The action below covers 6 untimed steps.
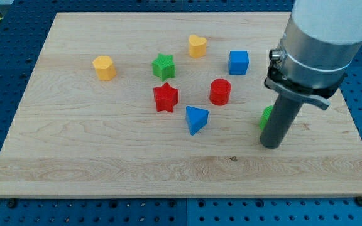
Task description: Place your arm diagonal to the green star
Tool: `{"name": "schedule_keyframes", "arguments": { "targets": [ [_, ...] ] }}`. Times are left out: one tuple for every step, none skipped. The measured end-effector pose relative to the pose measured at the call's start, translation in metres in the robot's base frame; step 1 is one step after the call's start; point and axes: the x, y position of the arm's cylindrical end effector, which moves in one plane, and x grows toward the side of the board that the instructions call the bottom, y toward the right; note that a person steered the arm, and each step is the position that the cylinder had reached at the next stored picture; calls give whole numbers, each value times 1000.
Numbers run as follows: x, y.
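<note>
The green star (pixel 163 66) sits on the wooden board (pixel 105 157) above the middle, a little to the view's left. My tip (pixel 271 145) rests on the board at the view's right, far below and to the right of the green star. A green block (pixel 266 116) is mostly hidden behind the rod, just above the tip.
A red star (pixel 166 97) lies just below the green star. A blue triangle (pixel 196 119), a red cylinder (pixel 220 91), a blue cube (pixel 238 62), a yellow heart (pixel 197 46) and a yellow block (pixel 104 68) stand around it.
</note>
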Motion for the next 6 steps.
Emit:
{"name": "schedule_keyframes", "arguments": {
  "targets": [
    [33, -48],
    [57, -125],
    [46, -211],
    [1, -274],
    [-67, -296],
    [-135, -296]
  ]
}}
